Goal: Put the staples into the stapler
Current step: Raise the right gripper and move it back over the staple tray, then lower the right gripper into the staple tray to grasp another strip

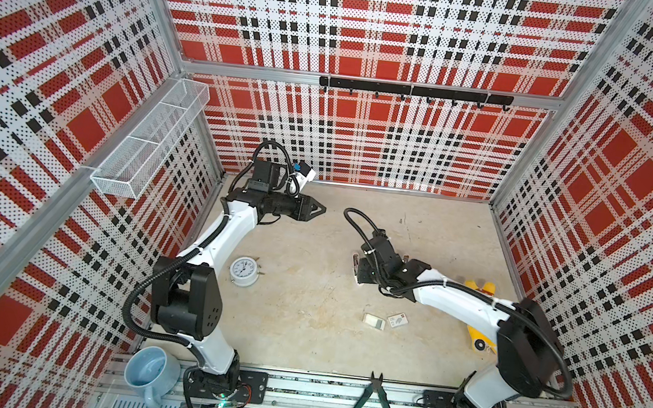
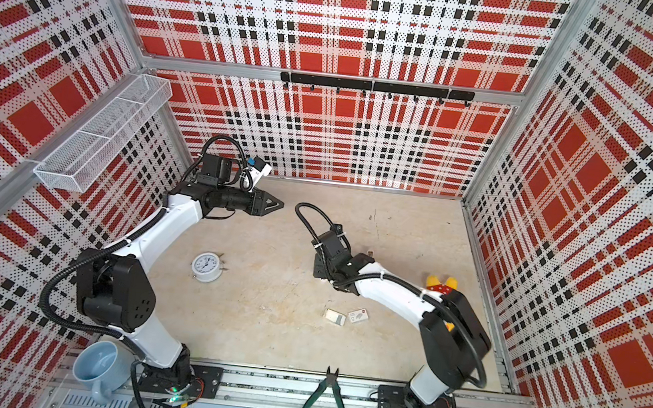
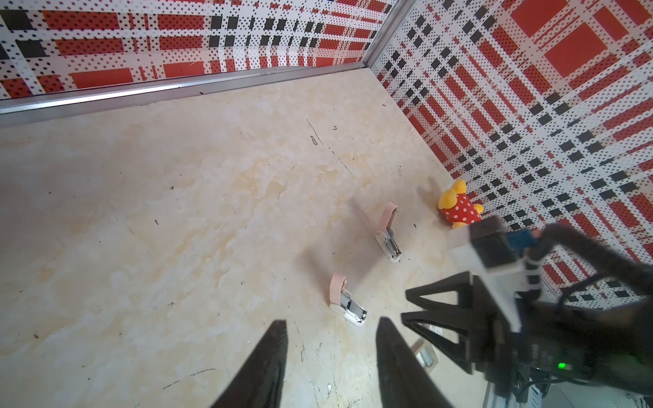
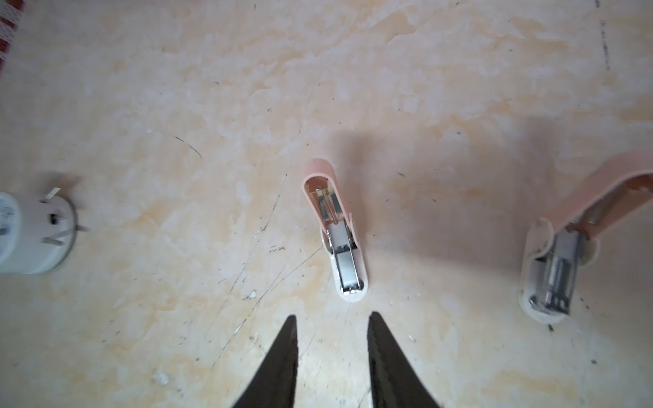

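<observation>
The left gripper (image 3: pixel 332 321) and right gripper (image 4: pixel 332 316) hold their fingers apart, empty. An opened pink-and-white plastic stapler (image 4: pixel 339 229) lies just beyond the right fingers. The silvery-grey metal staples (image 1: pixel 374 322) sit toward the front edge of the desk (image 1: pixel 293 335).

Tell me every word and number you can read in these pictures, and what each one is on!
No text here can be read for certain.
On the round white alarm clock: dark numerals ring the dial, too small to read.
On the small white cardboard sleeve with a red mark: grey print, too blurred to read.
On the pink-and-white plastic stapler lying open: no writing shows.
</observation>
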Action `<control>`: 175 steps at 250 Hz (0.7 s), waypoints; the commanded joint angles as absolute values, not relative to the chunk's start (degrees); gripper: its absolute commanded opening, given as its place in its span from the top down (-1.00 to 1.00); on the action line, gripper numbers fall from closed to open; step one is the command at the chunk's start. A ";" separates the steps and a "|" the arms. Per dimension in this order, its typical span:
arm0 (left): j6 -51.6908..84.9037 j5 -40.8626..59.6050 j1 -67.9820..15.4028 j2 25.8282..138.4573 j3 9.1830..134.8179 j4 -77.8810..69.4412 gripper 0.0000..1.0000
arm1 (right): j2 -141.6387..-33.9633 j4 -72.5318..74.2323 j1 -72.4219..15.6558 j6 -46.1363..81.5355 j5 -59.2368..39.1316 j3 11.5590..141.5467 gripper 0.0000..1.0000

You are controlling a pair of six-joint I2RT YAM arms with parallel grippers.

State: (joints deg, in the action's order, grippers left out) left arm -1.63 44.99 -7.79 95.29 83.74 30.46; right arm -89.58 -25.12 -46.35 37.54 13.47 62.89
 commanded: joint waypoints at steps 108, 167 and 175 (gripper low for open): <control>-1.69 46.31 -8.69 93.45 83.41 29.05 0.10 | -86.22 -36.92 -53.61 53.00 7.67 53.22 0.43; -0.88 46.49 -9.30 92.87 82.35 27.60 0.10 | -90.58 -38.45 -54.16 54.68 8.92 53.82 0.49; -0.87 46.54 -9.32 92.82 82.34 27.60 0.10 | -90.94 -38.79 -54.21 54.75 9.20 54.04 0.50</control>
State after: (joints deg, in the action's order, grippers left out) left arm -1.54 45.45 -8.91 94.80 82.85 29.32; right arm -89.60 -37.41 -53.84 52.60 7.97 52.90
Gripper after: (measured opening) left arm 0.449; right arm 0.256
